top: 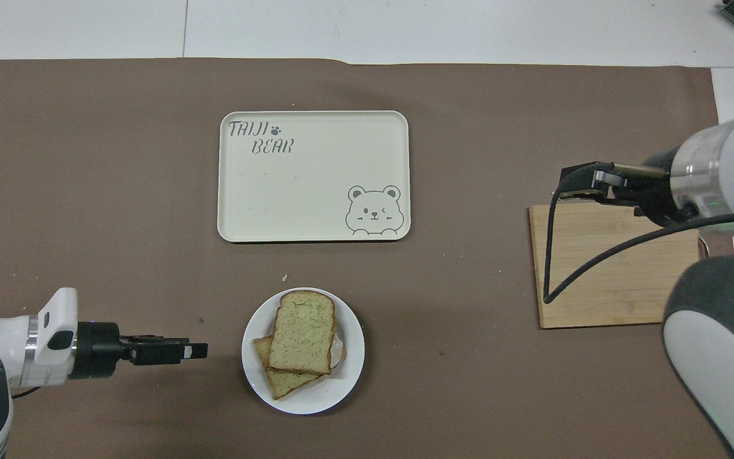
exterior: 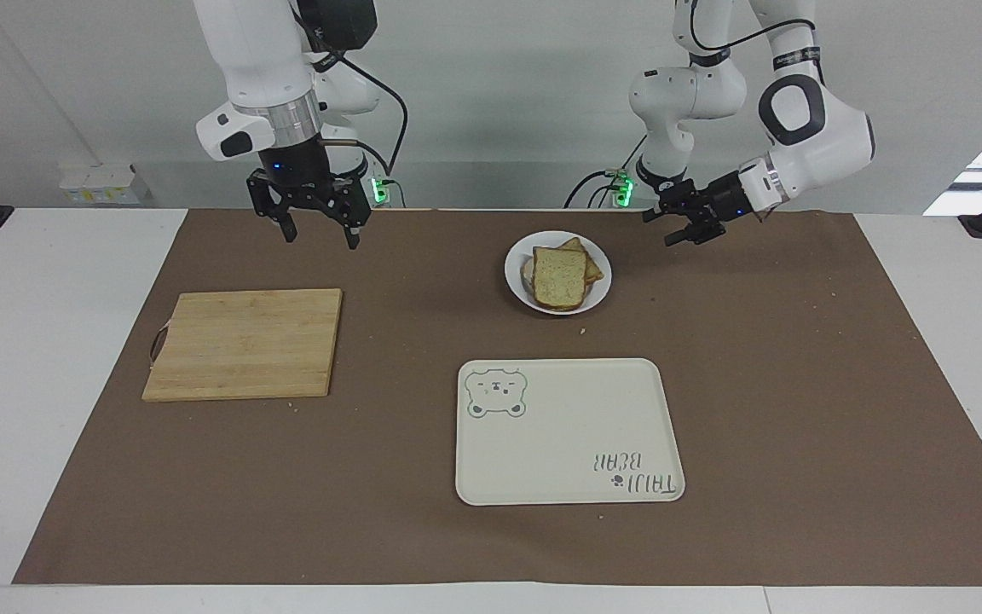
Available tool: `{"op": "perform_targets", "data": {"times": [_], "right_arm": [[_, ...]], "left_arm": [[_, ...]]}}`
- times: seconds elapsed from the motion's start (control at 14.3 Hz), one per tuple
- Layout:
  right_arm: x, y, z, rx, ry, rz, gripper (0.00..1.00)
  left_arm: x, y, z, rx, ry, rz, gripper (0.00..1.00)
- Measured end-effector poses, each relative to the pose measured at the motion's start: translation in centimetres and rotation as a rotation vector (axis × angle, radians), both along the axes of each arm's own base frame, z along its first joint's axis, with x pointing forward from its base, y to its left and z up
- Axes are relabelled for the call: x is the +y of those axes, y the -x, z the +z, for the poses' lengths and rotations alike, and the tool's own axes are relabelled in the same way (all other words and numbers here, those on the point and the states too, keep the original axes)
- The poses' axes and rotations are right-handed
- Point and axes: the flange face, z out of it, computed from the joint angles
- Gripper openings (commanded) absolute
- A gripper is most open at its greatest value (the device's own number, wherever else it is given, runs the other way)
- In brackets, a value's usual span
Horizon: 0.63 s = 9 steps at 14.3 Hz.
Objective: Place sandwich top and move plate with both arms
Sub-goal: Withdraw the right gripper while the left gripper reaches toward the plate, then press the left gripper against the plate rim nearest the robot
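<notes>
The sandwich top (exterior: pixel 559 277) already lies on the lower slice on the small white plate (exterior: pixel 597 294), which sits on the worktop nearer the robots than the bear tray (exterior: pixel 568 431). The plate looks stiff, light and slick, so its rim is the place to grip. The right gripper (exterior: pixel 318 228) hangs released above the mat near the cutting board (exterior: pixel 244 343); the left gripper (exterior: pixel 685 228) hovers beside the plate, empty, jaw state unclear.

"TAIJI BEAR" printed on cream tray (top: pixel 316 191), beside a bear drawing
</notes>
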Motion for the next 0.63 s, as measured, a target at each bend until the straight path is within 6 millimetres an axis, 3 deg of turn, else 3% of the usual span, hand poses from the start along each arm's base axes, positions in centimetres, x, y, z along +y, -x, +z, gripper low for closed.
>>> {"op": "perform_targets", "data": {"times": [0.35, 0.63], "right_arm": [[-6.5, 2.2, 3.7, -0.015, 0.01, -0.049, 1.0], [-13.0, 2.8, 3.9, 0.006, 0.046, 0.009, 1.0]], "left_arm": [[0.3, 2.5, -5.0, -0.012, 0.069, 0.021, 0.74], [0.4, 2.9, -7.5, 0.017, 0.077, 0.035, 0.66]]}}
